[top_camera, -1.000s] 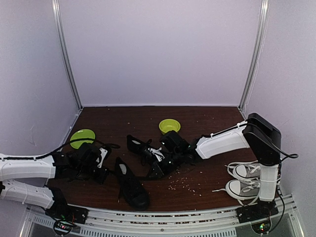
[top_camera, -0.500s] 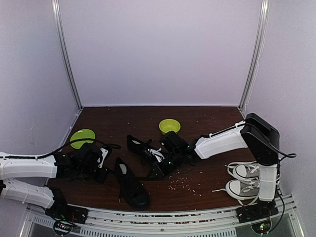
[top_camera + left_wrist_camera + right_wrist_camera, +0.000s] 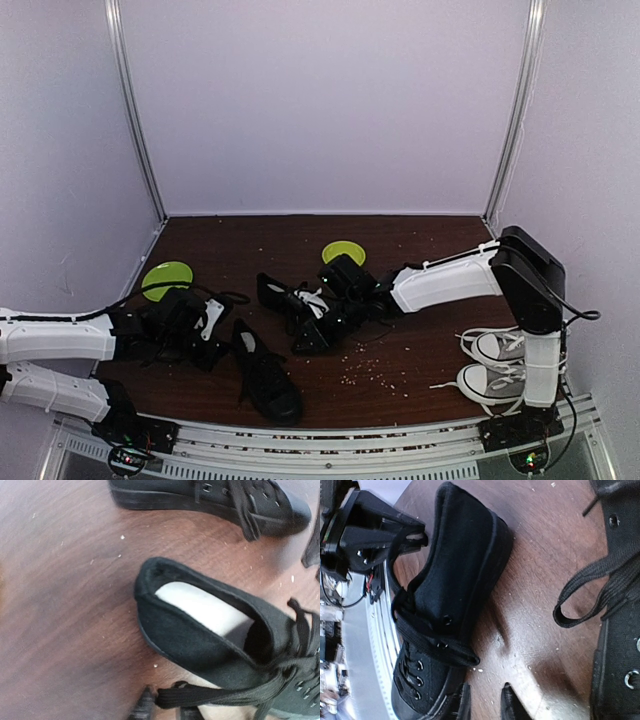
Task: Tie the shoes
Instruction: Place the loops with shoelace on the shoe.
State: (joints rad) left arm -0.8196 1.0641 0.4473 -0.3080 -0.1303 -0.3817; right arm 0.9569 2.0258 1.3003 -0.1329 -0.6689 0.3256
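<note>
Two black shoes lie on the brown table: one [image 3: 266, 376] near the front edge, the other [image 3: 288, 300] behind it. My left gripper [image 3: 213, 322] sits low beside the front shoe's heel [image 3: 200, 630]. Its tips [image 3: 165, 707] stand slightly apart, open, and a black lace end [image 3: 200, 695] lies across the gap without being pinched. My right gripper [image 3: 308, 338] hovers between the two shoes, open over bare table [image 3: 487, 705]. The front shoe [image 3: 445, 605] is to its left. The other shoe [image 3: 620, 620], with a loose lace loop [image 3: 575, 600], is to its right.
A green bowl [image 3: 343, 252] stands behind the shoes and a green plate [image 3: 167, 277] lies at the left. A pair of grey-and-white sneakers [image 3: 495, 365] sits at the front right by the right arm's base. Crumbs [image 3: 365, 370] are scattered on the wood.
Both grippers' jaws have parted from shut. The right gripper has drawn back and slightly left, and the rear shoe stayed where it was.
</note>
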